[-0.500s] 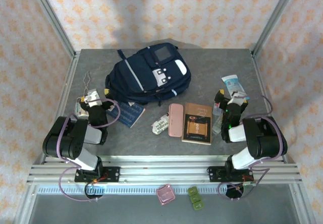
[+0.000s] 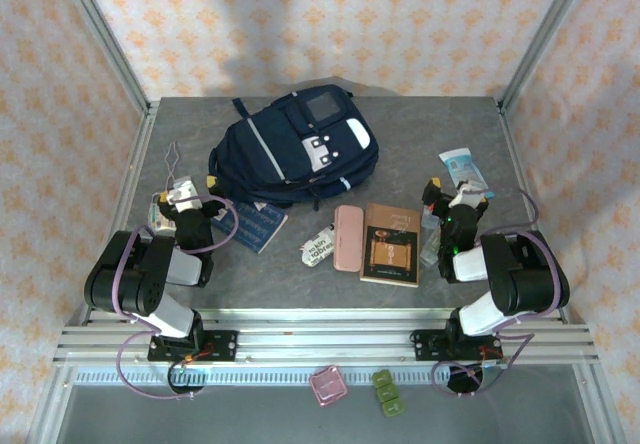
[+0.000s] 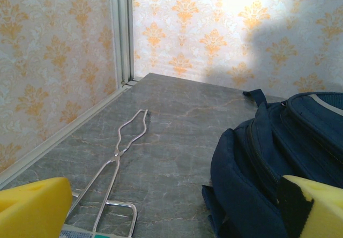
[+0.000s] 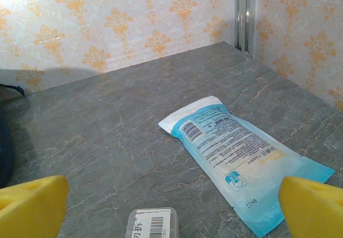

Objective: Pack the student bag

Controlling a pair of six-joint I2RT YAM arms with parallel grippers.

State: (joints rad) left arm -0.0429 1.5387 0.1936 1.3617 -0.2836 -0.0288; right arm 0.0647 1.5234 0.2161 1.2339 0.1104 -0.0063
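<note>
The student bag [image 2: 295, 149] lies flat near the far edge of the surface, left of centre. Its long axis runs on a slant, from a low end toward the near-left up to the grey panel toward the far edge.

The left tool [image 2: 190, 199] is the nearer one: the bag's low end sits just ahead of it and to its right. In the left wrist view the navy bulk rises close beside the right yellow pad [image 3: 316, 206]. The right tool [image 2: 455, 192] stands well apart from the bag, with bare surface between them.

Both tools gape wide and hold nothing. The right tool's pads [image 4: 32, 206] frame a blue-and-white packet [image 4: 241, 157] lying ahead of it.

Between the arms, near the bag's near side, lie a blue notebook [image 2: 255, 226], a pink pencil case [image 2: 348, 237] and a brown book [image 2: 391, 244]. None is packed yet. Reaching the bag's zips looks likeliest for the left arm, which would have to move forward and right.
</note>
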